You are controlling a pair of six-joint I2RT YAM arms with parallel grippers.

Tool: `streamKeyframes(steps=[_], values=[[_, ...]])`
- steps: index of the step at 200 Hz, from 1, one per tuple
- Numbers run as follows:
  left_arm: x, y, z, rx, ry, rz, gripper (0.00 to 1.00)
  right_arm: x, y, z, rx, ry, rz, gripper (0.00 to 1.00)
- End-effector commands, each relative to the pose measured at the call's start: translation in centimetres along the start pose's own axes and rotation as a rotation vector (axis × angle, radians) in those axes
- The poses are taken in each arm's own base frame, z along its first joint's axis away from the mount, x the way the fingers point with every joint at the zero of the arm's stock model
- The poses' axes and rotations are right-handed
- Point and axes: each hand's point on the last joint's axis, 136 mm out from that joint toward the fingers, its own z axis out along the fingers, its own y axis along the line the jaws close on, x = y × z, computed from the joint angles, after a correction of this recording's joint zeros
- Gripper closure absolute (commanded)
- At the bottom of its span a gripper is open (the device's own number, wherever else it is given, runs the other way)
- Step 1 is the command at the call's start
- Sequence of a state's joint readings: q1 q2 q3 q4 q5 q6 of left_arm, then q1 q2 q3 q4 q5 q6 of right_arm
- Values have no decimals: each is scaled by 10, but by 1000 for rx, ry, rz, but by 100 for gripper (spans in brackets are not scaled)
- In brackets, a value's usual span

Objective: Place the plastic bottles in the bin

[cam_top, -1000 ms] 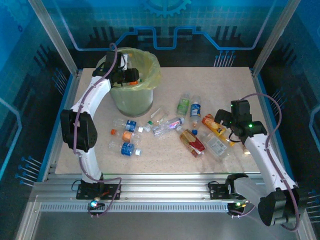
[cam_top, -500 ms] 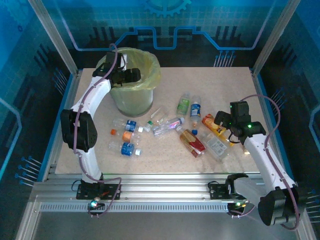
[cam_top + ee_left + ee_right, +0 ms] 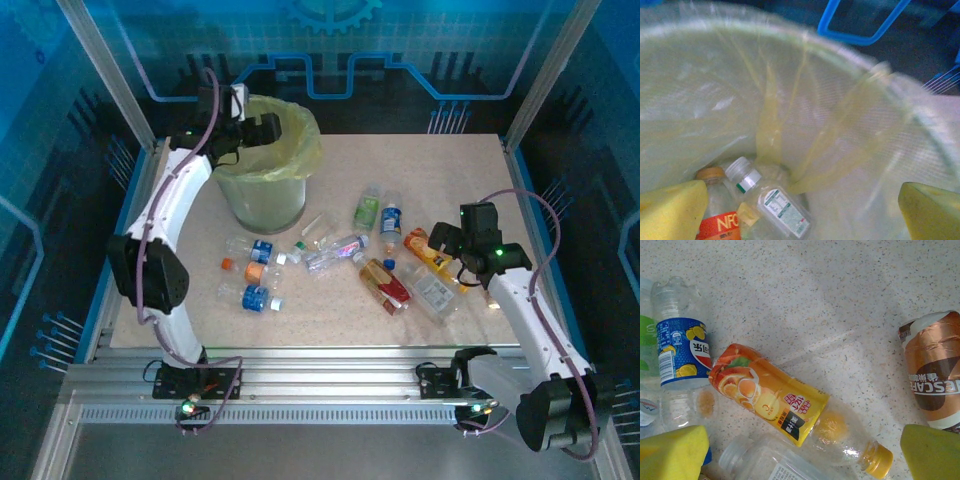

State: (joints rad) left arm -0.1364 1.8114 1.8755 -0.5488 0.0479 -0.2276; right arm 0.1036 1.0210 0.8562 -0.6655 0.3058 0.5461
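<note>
My left gripper (image 3: 262, 128) hangs open over the bin (image 3: 262, 195), its yellow pads (image 3: 670, 210) wide apart with nothing between them. Down in the yellow-green liner (image 3: 790, 100) lie a clear bottle with a white cap (image 3: 775, 202) and one with an orange cap and red label (image 3: 715, 215). My right gripper (image 3: 447, 240) is open above the table, its pads (image 3: 932, 452) on either side of an orange-labelled bottle (image 3: 785, 405) lying flat. Several more bottles are scattered mid-table, among them green (image 3: 367, 210), blue (image 3: 260, 250) and red (image 3: 385, 284) ones.
Around the orange bottle lie a blue-labelled bottle (image 3: 682, 352), a brown coffee bottle (image 3: 935, 375) and a clear bottle (image 3: 770, 462). Caps sit on the bottles in the left group. A raised blue frame edges the table (image 3: 440, 160).
My left gripper has risen and pulled back toward the bin's far-left rim; the orange bit seen at its fingers a second ago is gone. The right gripper has not moved.
</note>
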Motion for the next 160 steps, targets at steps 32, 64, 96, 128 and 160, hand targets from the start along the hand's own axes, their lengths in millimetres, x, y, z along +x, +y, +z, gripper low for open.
streamKeyframes(steps=[32, 64, 96, 128, 160], values=[[-31, -27, -100, 69, -187, -85, 1, -9, -2, -5, 1, -35, -11, 0], [-6, -20, -137, 73, -225, -161, 1, -11, -3, -5, 4, -45, -19, 0], [35, 4, -173, 10, -254, -279, 1, -12, -2, -4, 1, -54, -26, 0], [87, 35, -201, -89, -242, -432, 1, -12, 0, -2, -7, -58, -31, 0], [153, 62, -206, -190, -132, -596, 1, -14, 2, -1, -16, -63, -32, 0]])
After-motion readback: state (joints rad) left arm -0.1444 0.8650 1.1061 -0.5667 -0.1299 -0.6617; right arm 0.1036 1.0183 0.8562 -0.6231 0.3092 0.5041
